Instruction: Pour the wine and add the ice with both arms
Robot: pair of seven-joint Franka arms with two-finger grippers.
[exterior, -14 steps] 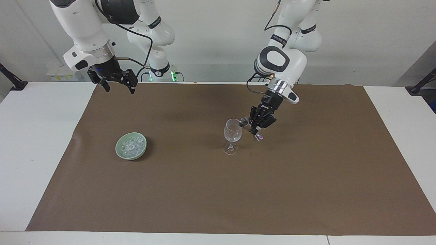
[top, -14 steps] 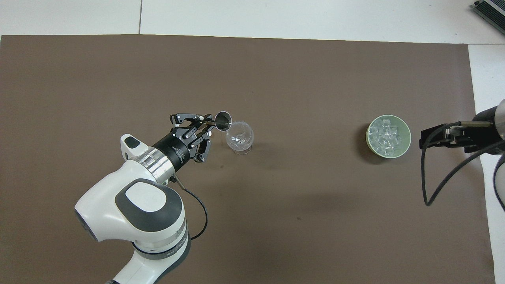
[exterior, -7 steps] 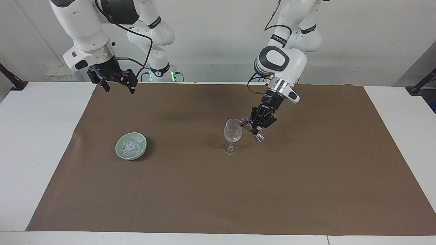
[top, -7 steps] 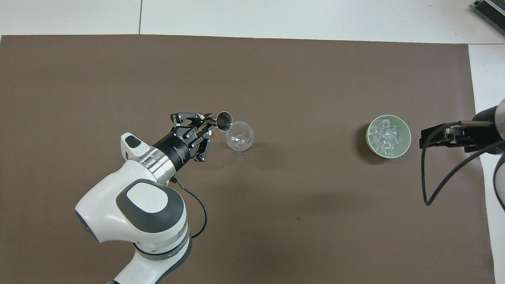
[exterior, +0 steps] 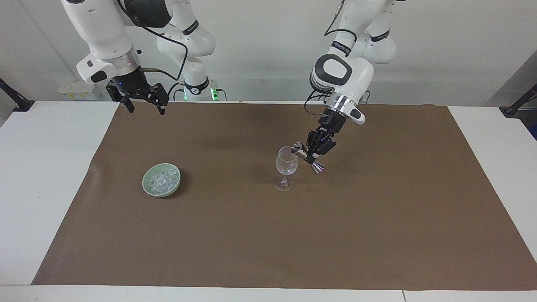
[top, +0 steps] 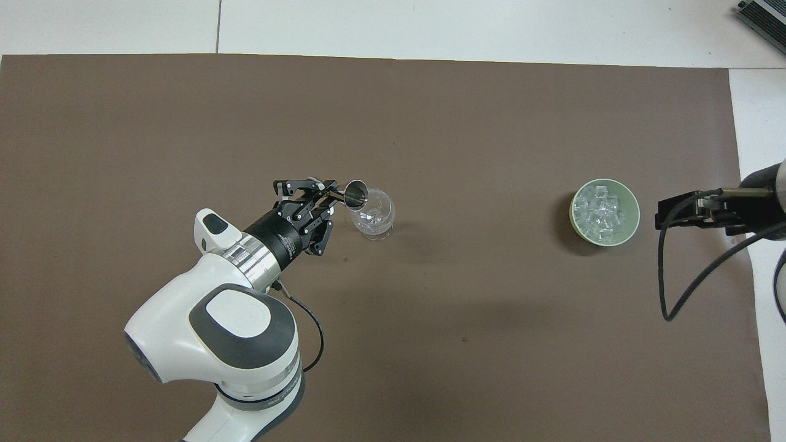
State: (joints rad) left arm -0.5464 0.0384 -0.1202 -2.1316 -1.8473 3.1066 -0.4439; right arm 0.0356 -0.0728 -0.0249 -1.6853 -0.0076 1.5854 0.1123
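1. Wine glass (exterior: pixel 286 166) upright on the brown mat (exterior: pixel 377 235), mid-table, toward the left arm's end; a few clear chunks glinting inside its bowl.
2. Metal jigger (exterior: pixel 307 157) tipped at the glass's rim, mouth at the lip, pinched at its waist by the left gripper (exterior: pixel 315 152); tilt read best from the facing view, round open mouth (top: pixel 355 194) only from overhead.
3. Ice (exterior: pixel 162 179) heaped in a pale green bowl (exterior: pixel 147 186), well apart from the glass, toward the right arm's end.
4. Right gripper (exterior: pixel 143 103) waiting in the air over the mat's edge by the robots, jaws spread, holding nothing; seen whole in the facing view, only partly at the overhead frame's edge (top: pixel 700 209).
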